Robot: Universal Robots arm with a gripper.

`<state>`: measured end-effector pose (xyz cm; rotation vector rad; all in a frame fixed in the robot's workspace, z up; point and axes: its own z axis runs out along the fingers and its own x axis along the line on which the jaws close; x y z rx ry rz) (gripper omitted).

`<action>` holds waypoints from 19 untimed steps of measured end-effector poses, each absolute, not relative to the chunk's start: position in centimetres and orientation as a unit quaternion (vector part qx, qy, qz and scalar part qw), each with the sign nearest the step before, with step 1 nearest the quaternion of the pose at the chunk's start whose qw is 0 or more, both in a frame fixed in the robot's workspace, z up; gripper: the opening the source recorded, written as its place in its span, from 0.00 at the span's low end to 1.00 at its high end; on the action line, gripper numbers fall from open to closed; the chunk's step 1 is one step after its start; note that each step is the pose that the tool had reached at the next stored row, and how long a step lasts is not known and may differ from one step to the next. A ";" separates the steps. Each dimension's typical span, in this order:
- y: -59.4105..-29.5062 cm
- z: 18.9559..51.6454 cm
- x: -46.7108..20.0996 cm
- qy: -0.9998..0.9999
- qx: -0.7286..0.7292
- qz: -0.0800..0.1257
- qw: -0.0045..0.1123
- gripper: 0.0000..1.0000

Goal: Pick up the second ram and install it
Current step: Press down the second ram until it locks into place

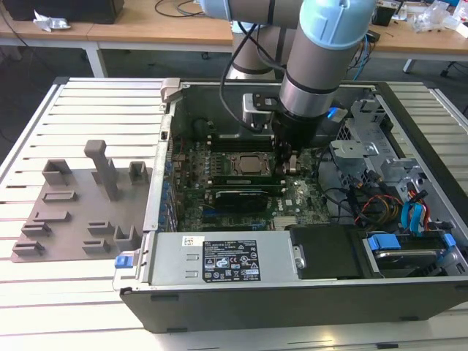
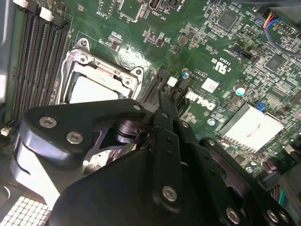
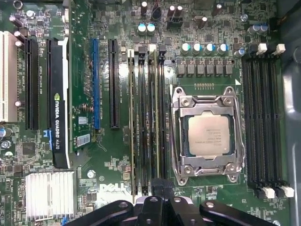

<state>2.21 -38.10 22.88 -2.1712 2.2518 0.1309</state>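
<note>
An open computer case [image 1: 307,292] stands on a slatted table [image 1: 73,117], with the processor socket [image 3: 208,134] and a black expansion card [image 3: 56,99] inside it and a grey fixture plate [image 1: 80,212] beside it.

The arm [image 1: 314,66] is reaching down into the open computer case [image 1: 292,292], its gripper [image 1: 287,162] sitting just beside the processor socket [image 1: 247,164] on the motherboard [image 1: 292,197]. A grey fixture plate [image 1: 73,212] is lying on the slatted table [image 1: 73,110], near the table's edge at the exterior view's left.

Chunky silver arm [image 1: 311,66] with pale-blue joint caps, black cables trailing; matte black gripper [image 2: 162,106] linkages dotted with silver screws.
</note>
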 end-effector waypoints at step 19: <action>-38.1 23.0 -7.2 0.719 -0.694 0.033 0.015 0.10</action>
